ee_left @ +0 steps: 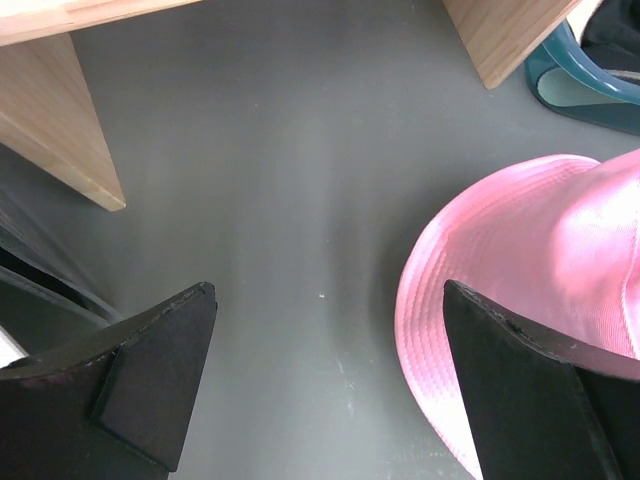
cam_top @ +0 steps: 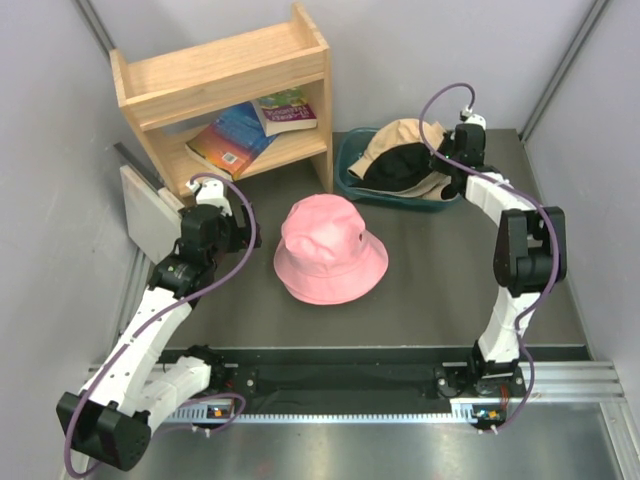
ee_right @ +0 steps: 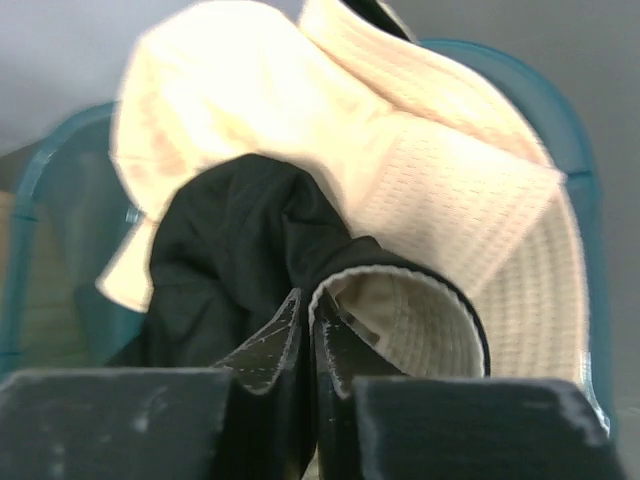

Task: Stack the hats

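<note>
A pink hat point(cam_top: 328, 250) stands crown up in the middle of the table. My left gripper point(cam_top: 243, 228) is open and empty just left of it. In the left wrist view the pink hat's brim point(ee_left: 520, 280) lies by the right finger of my left gripper point(ee_left: 328, 300). A black hat point(cam_top: 400, 166) and a beige hat point(cam_top: 400, 138) lie crumpled in the teal tub point(cam_top: 348, 172). My right gripper point(cam_top: 456, 165) is at the tub's right side. In the right wrist view my right gripper point(ee_right: 308, 300) is shut on the brim of the black hat point(ee_right: 230, 240), which is cream inside. The beige hat point(ee_right: 400, 120) lies behind it.
A wooden shelf point(cam_top: 230, 75) with books point(cam_top: 238, 137) stands at the back left; its legs point(ee_left: 60, 130) show in the left wrist view. A pale flat board point(cam_top: 145, 212) leans by the left wall. The tub's rim point(ee_right: 575, 150) rings the hats.
</note>
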`<state>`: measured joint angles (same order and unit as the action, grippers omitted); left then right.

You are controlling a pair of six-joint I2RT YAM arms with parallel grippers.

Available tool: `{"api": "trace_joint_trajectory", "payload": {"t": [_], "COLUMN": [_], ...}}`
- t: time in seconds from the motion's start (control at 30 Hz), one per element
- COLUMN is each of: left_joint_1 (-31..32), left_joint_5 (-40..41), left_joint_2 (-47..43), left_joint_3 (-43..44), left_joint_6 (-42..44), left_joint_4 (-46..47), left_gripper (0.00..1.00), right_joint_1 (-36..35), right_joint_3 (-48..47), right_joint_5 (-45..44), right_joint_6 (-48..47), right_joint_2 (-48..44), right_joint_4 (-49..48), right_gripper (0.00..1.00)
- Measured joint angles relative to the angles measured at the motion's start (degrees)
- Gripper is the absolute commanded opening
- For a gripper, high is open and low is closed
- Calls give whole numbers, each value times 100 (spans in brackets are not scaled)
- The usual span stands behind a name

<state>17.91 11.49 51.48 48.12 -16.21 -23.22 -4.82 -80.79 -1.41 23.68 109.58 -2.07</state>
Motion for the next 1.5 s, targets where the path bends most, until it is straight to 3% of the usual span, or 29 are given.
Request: {"api": "trace_joint_trajectory", "payload": {"t": [0.2,0.47,0.63,0.77,0.93,1.1,1.4,1.47,1.5], "left_joint_1": [-4,83,1141,2249,2820,3123,3217,3250,3274], "left_joint_5": [-214,-1296,-1147,-1075,-1086,-1222,-1154,-1130,-1102], "left_joint_2": [-15,142,813,1445,1971,2463,2992,3047,3082], "left_joint_3": [0,212,1010,1722,2192,2577,2896,2907,2931], "left_joint_6": [55,72,201,339,330,256,-7,-35,-37], "left_joint_4": [37,796,1320,1963,2629,3091,3379,3386,3390], "left_gripper": [96,91,91,92,92,94,93,90,81], "right_joint_1": [-2,-535,-1139,-1591,-2201,-2791,-3235,-3296,-3322], "right_joint_3": [157,258,81,79,79,79,79,79,79], "right_joint_5": [750,1147,1137,870,302,-291,-1023,-1150,-1200], "right_joint_6": [363,538,487,435,354,199,31,2,-11], "right_joint_2": [-243,-1893,-2914,-3488,-3845,-4054,-4138,-4138,-4138], "right_joint_4": [-459,-562,-503,-319,101,492,898,984,1019], "right_gripper": [0,0,0,0,0,0,0,0,0]}}
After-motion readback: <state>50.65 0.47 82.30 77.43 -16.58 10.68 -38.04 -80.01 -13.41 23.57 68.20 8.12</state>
